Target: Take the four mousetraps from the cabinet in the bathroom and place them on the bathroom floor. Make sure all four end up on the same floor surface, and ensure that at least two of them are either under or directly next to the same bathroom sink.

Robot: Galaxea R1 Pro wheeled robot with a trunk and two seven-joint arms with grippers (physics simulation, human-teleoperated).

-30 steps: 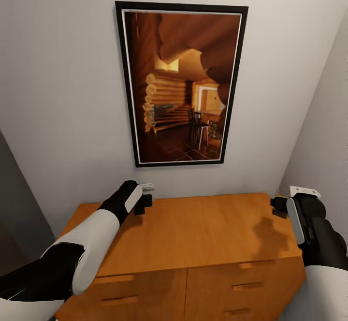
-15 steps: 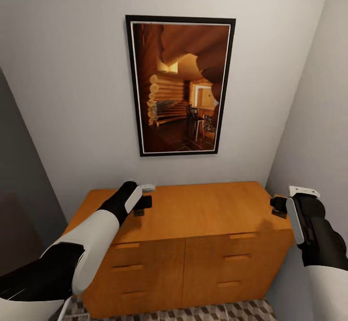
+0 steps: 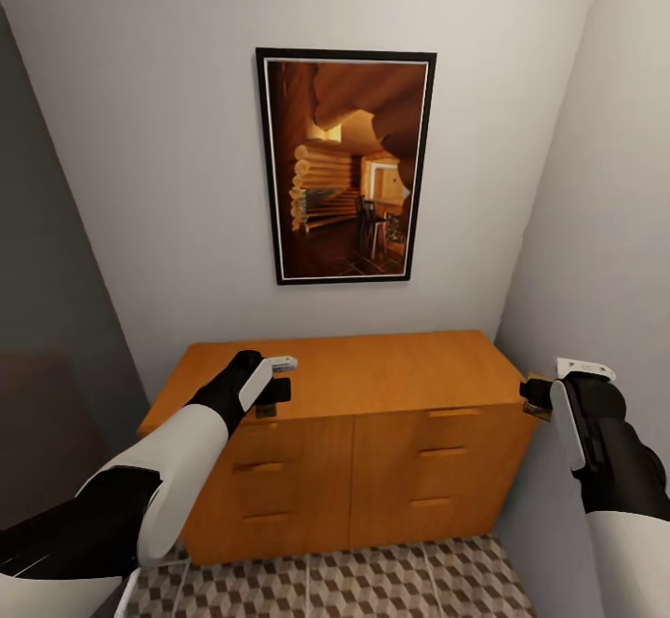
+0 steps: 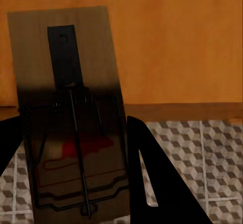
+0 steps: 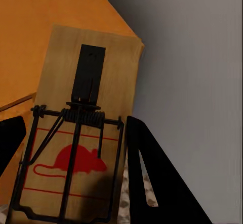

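My left end effector [image 3: 271,393] is clamped on one mousetrap [image 4: 71,113]; my right end effector [image 3: 537,393] is clamped on a second mousetrap [image 5: 83,128]. Each wrist view resolves the board, spring bar and red mouse print, which the head view reduces to a dark speck. Both traps hang in front of the cabinet [image 3: 372,432], above the bathroom floor [image 3: 372,581]. One framed picture [image 3: 346,167] hangs on the wall.

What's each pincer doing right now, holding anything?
Left pincer: closed on a mousetrap.
Right pincer: closed on another mousetrap.
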